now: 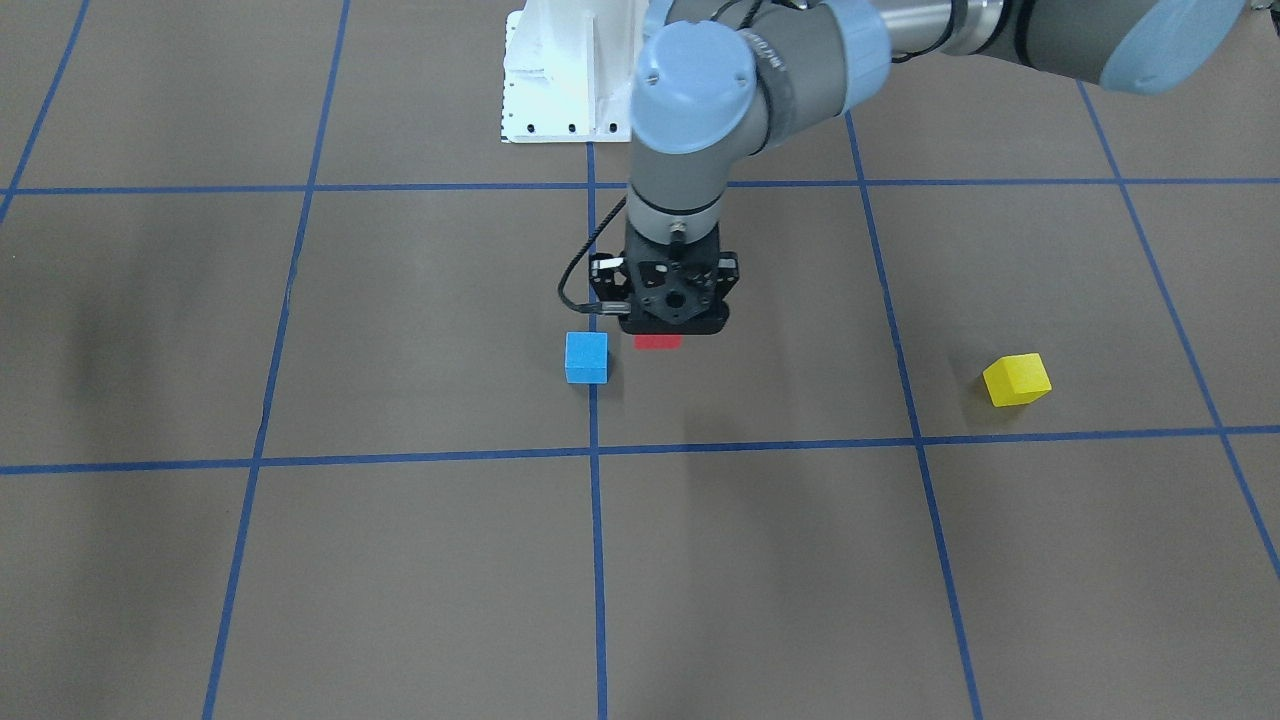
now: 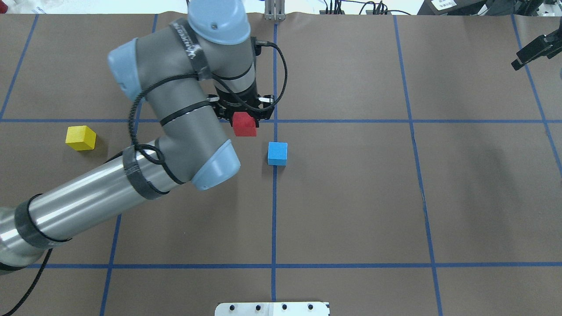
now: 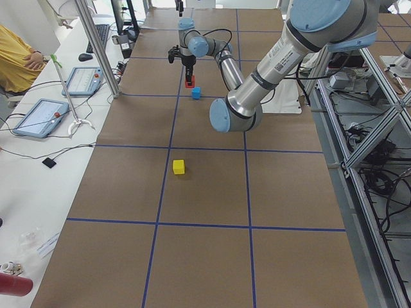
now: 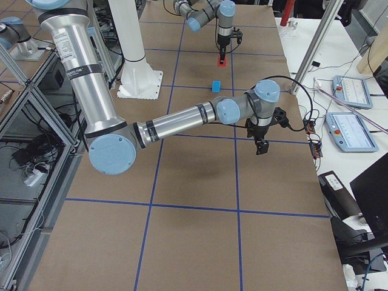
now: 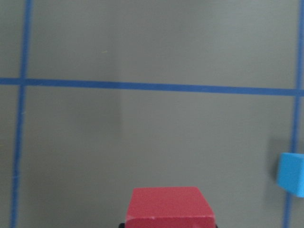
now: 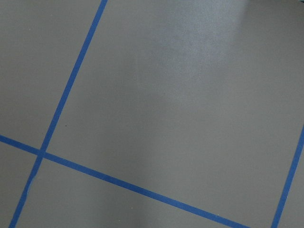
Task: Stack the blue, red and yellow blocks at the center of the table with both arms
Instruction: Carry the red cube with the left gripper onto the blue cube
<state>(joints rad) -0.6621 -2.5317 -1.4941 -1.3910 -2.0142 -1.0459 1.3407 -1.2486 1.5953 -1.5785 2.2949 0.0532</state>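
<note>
My left gripper (image 2: 244, 119) is shut on the red block (image 2: 244, 124) and holds it above the table, just beside and to the far left of the blue block (image 2: 277, 153) in the overhead view. In the left wrist view the red block (image 5: 170, 207) sits at the bottom and the blue block (image 5: 290, 173) at the right edge. The blue block (image 1: 586, 357) rests on a tape line near the table's centre. The yellow block (image 2: 81, 138) lies alone on my left side. My right gripper (image 2: 533, 50) hovers at the far right edge; I cannot tell whether it is open or shut.
Blue tape lines divide the brown table (image 2: 351, 197) into squares. The robot's white base plate (image 2: 272, 308) sits at the near edge. Tablets and cables lie on the side bench (image 3: 38, 115) beyond the table.
</note>
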